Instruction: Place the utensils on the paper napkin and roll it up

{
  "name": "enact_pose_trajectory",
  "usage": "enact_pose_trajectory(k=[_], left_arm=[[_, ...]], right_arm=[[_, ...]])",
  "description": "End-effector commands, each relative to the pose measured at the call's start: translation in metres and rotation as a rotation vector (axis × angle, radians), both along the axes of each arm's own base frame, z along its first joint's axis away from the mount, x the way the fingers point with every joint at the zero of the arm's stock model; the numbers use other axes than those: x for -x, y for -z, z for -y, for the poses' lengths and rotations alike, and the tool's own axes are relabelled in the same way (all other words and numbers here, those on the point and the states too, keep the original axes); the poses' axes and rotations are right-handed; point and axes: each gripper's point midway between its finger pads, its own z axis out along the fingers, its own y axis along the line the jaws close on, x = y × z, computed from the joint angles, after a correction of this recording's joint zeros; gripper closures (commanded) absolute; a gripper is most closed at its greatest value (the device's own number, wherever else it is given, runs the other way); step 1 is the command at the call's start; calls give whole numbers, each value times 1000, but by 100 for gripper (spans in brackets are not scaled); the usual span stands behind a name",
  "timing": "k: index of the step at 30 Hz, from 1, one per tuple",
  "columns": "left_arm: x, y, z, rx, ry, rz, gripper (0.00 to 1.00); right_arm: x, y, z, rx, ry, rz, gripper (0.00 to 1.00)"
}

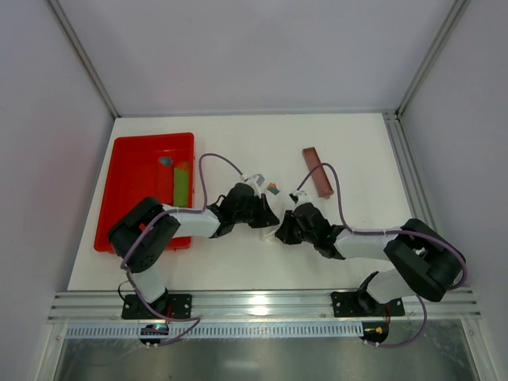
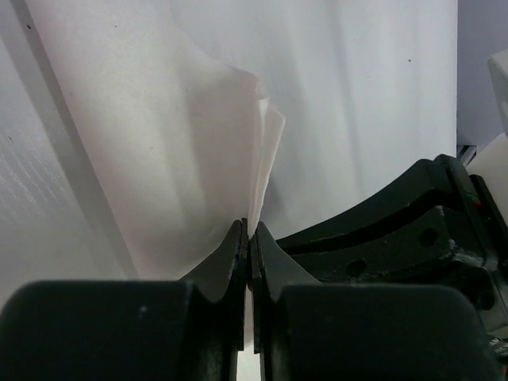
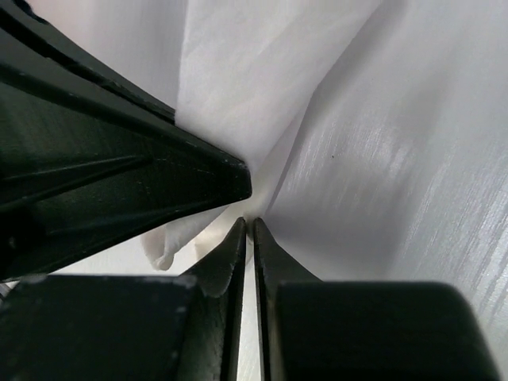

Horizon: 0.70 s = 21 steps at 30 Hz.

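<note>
The paper napkin (image 2: 230,135) sits mid-table, lifted into loose white folds where the two arms meet. The left gripper (image 2: 250,238) has its jaws pressed together on a thin edge of it. The right gripper (image 3: 248,226) pinches the same sheet with barely a slit between its jaws, tip to tip with the left one. No utensils can be made out in any view.

Both pinch points are close together on thin paper, so I judge that any pull in opposite directions could tear it. A layer could also slip free and let the folds spring open.

From the napkin, the reddish-brown bar (image 1: 317,171) lies at about 1 o'clock. The red tray (image 1: 131,171), holding a green strip (image 1: 182,184), lies at 9 to 10 o'clock. No readable brand, label or writing shows.
</note>
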Motion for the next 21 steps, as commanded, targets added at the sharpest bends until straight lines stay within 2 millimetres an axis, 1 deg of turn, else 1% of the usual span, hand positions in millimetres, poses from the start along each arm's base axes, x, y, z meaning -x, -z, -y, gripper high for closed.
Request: enact_pose_trajectory(k=[1, 2, 5, 6, 7, 10, 11, 13, 14, 16, 18, 21], left_arm=[[-4, -10, 14, 43, 31, 38, 94], [-4, -6, 13, 38, 30, 31, 93], [-3, -3, 13, 31, 33, 26, 92], [-4, -3, 13, 30, 30, 28, 92], [-3, -2, 12, 27, 32, 25, 92], [-3, -1, 11, 21, 31, 25, 91], [-3, -1, 12, 23, 30, 25, 91], [-4, 0, 12, 20, 30, 23, 91], [-3, -1, 12, 23, 33, 23, 90], [-4, -2, 13, 25, 32, 24, 90], [-3, -3, 13, 28, 36, 24, 89], [-3, -4, 12, 29, 34, 24, 87]], right_arm=[[-7, -5, -1, 3, 0, 40, 89], [-8, -10, -1, -8, 2, 49, 86], [-3, -13, 3, -20, 11, 46, 74], [3, -18, 1, -49, -11, 41, 71], [5, -20, 0, -62, -15, 39, 63], [11, -28, 1, -90, -17, 38, 52], [13, -30, -1, -107, -21, 31, 47], [14, -37, -3, -136, -24, 35, 44], [14, -39, -3, -144, -23, 35, 40], [14, -42, -5, -159, -13, 28, 37], [10, -45, -8, -167, -4, 26, 37], [3, -42, -7, -141, 35, 15, 36]])
